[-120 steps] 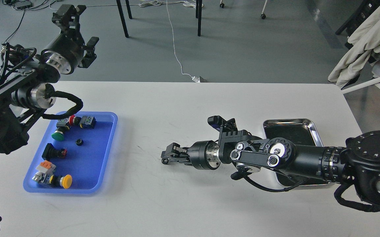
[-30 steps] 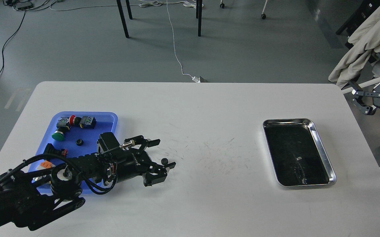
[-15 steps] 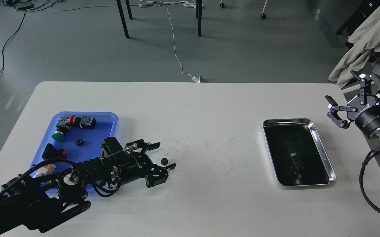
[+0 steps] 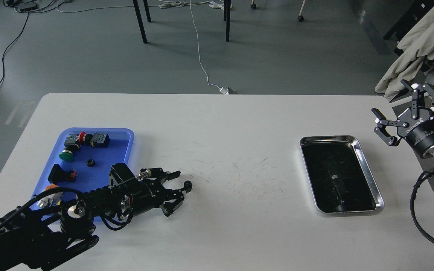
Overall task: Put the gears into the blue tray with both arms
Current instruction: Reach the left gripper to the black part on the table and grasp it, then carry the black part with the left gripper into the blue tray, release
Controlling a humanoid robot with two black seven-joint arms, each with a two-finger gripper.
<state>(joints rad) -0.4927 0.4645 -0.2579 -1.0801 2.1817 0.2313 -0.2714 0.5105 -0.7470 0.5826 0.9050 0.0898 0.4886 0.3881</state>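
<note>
One small black gear [image 4: 188, 184] lies on the white table, right of the blue tray [image 4: 128, 132]. My left gripper [image 4: 182, 181] reaches low over the table from the lower left. Its fingers are apart, with that gear at the tip of the nearer finger [image 4: 179, 192]. A second gear [image 4: 90, 163] lies inside the blue tray. My right gripper [image 4: 389, 96] hangs open and empty at the table's right edge, beyond the steel tray.
Several coloured push-button switches [image 4: 74, 143] lie in the blue tray; my left arm covers the tray's near end. A shiny steel tray [image 4: 329, 138] with a dark inside sits at the right. A chair draped with cloth [image 4: 416, 41] stands off the right edge.
The right arm left the table's middle and went to the right edge. The left arm came down from above the tray to the gear; its fingers have since narrowed around it.
</note>
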